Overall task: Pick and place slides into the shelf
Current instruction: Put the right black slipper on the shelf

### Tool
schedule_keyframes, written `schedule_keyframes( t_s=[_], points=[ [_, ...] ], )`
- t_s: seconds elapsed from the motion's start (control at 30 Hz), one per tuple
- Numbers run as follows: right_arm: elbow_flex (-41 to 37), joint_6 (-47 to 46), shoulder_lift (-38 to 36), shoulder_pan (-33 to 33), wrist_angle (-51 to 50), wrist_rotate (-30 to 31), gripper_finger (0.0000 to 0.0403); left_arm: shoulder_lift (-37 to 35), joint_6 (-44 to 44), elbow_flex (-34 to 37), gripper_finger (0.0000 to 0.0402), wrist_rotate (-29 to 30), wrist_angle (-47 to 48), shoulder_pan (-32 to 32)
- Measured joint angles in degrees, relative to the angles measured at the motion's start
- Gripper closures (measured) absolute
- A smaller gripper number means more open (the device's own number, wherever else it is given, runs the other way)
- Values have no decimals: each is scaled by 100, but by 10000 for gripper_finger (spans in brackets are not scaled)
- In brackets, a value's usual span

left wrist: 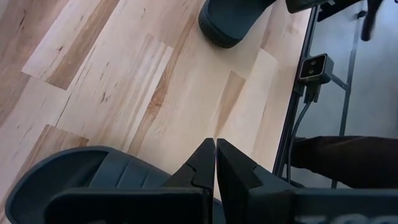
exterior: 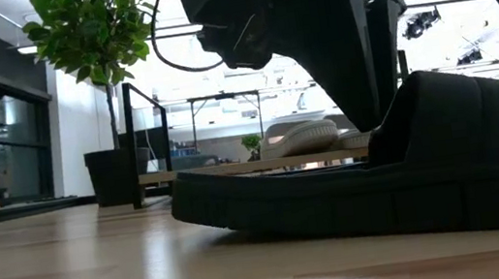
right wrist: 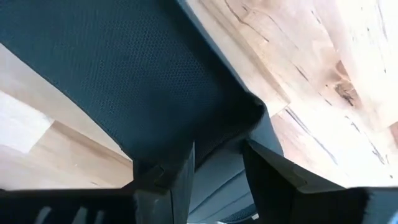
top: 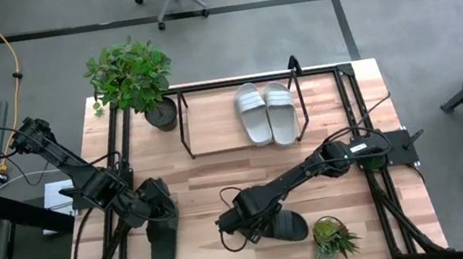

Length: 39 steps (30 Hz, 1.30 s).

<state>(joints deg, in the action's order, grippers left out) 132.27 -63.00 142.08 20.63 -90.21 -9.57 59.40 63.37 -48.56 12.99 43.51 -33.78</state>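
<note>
Your right gripper [top: 247,222] is down on the black slide [top: 284,225] that lies near the table's [top: 220,173] front edge, just beside the small potted plant [top: 332,237] at the front right. In the right wrist view its two fingers [right wrist: 177,174] straddle the edge of the slide's strap with a gap between them; the jaws look to be coming in, but I cannot tell that they have a firm hold yet. Let them bite squarely on the strap before you lift, and keep the wrist level so the rubber does not fold or slip out.

Raise the slide clear of the table, then carry it toward the back edge, where the shelf [top: 202,148] already holds the grey pair [top: 266,112] in its right half. Aim for the bare left half of the board and come in over the open front edge.

Your left gripper [top: 157,212] waits with its fingers pressed together over the other black slide [top: 161,236] near the front left; keep it still.
</note>
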Motion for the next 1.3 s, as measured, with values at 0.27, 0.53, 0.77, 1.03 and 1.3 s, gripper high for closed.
schedule_keyframes(
  t_s=[0.27,0.53,0.77,1.03,1.3],
  points=[
    [-4,412,2,-277,102,275,273,0,0,0,396,-13,-4,0],
    [-7,632,-109,-300,33,356,273,0,7,0,396,-13,-8,0],
    [-7,987,-114,-330,28,218,273,0,45,0,396,-12,-13,0],
    [-7,1298,-114,-434,24,-49,273,0,138,0,396,-11,-13,2],
    [-7,1469,-85,-488,23,-297,273,0,140,0,396,-41,-13,1]
  ],
)
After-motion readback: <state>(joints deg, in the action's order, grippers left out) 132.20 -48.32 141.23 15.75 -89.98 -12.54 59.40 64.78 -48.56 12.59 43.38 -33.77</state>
